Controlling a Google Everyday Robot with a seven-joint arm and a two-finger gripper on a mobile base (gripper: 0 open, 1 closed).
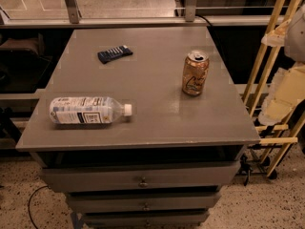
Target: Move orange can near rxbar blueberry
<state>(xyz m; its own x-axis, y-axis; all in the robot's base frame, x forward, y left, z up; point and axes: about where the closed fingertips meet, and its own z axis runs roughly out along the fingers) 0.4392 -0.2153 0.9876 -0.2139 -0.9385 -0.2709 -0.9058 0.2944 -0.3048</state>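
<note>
1. The orange can stands upright near the right edge of the table, about halfway between the far and near edges. Nothing is touching it.
2. The rxbar blueberry lies flat in the far half of the table, closer to the far left corner. It is well apart from the can, with bare table between them.
3. The gripper, as I read it, is the pale part hanging outside the right edge of the table, beside a yellow wooden frame. It is not over the table and holds nothing. I cannot tell if it is apart or together.
4. A clear bottle lies on its side near the near left corner, with its white cap pointing to the right. It is not on the straight way between can and bar.
5. My judgement is that the task is at its very beginning. Reaching, grasping, carrying the can toward the far left and setting it down beside the bar are all left to do.
</note>
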